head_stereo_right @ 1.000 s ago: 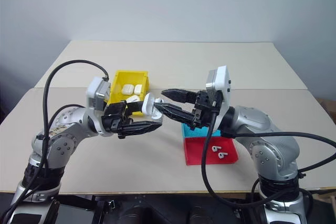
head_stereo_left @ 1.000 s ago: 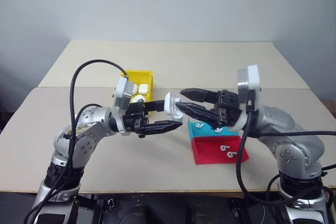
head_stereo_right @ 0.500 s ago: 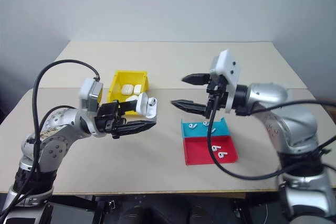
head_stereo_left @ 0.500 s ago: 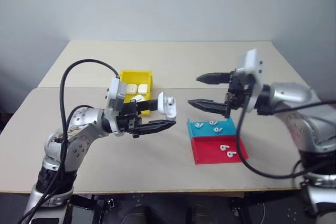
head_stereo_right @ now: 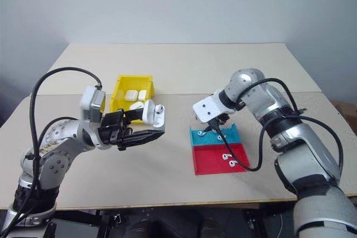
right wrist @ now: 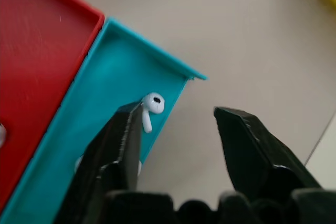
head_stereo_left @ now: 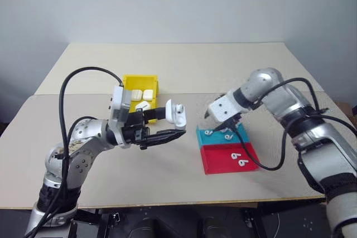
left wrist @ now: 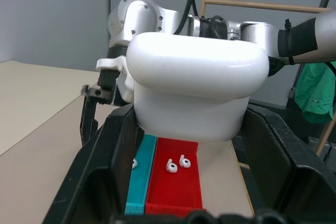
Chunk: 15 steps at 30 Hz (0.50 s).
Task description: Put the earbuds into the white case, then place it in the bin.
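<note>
So the left hand [head_stereo_left: 177, 128] is clamped on the white case [head_stereo_left: 177, 114], holding it up in the air above the table [head_stereo_left: 184, 71] with the lid flipped open. From the left wrist view the case [left wrist: 194, 90] sits snug between the two black fingers [left wrist: 107, 150].

The yellow bin [head_stereo_left: 140, 84] sits on the table at about 10 o'clock from the held case, near it, and has a few more white cases [head_stereo_left: 143, 95] lying inside.

The right hand [head_stereo_left: 215, 126] is tipped down over the teal tray [head_stereo_left: 223, 135], at about 3 o'clock from the case. Its fingers are spread apart with nothing between them. In the right wrist view one finger [right wrist: 116, 145] is still above the teal tray [right wrist: 100, 108] right beside an earbud [right wrist: 151, 106] near the tray's corner, and the other finger is outside the tray wall over bare table.

A couple more earbuds [head_stereo_left: 227, 135] lie in the teal tray, and two earbuds [head_stereo_left: 239, 161] lie in the red tray [head_stereo_left: 223, 160] touching it at 6 o'clock.
</note>
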Available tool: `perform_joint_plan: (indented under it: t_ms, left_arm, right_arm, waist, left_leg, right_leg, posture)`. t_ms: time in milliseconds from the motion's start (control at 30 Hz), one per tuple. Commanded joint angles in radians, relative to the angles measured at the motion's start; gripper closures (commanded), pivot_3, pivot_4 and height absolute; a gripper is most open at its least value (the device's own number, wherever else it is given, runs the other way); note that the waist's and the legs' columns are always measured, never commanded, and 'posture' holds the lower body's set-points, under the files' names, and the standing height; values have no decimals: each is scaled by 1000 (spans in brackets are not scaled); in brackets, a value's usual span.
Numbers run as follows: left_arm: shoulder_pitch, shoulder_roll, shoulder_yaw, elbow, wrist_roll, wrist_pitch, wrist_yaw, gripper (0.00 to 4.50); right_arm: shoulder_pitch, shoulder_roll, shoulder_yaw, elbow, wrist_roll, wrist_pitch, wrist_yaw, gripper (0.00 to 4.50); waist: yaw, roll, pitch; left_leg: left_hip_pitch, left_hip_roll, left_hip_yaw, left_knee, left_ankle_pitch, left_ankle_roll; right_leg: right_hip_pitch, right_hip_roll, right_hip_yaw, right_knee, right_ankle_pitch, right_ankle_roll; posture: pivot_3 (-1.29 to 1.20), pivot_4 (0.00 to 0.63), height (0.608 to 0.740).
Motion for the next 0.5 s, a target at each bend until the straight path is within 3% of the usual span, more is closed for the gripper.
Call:
perform_joint_plan:
  t_ms: [33,167,500]
  left_arm:
    - [16,3,29,-57,-10,-24,18,1749]
    - [31,8,35,-80,-12,-27,37,1749]
    - [65,17,53,-127,-28,-19,72,1749]
  right_arm:
    - [-67,47,18,144,-69,-122,11,2138]
    - [-101,92,39,258,-121,-214,35,2138]
    - [-145,187,31,421,-226,-258,-62,2138]
  waist:
    - [0,0,0]
    - [0,1,0]
    - [-2,1,0]
  left_leg:
    - [0,0,0,0,0,0]
    - [0,0,0,0,0,0]
    - [0,1,0,0,1,-2]
  right_leg:
    - [0,0,0,0,0,0]
    - [0,0,0,0,0,0]
    - [0,1,0,1,0,0]
  posture:
    - [0,150,740]
    - [0,150,740]
    - [0,150,740]
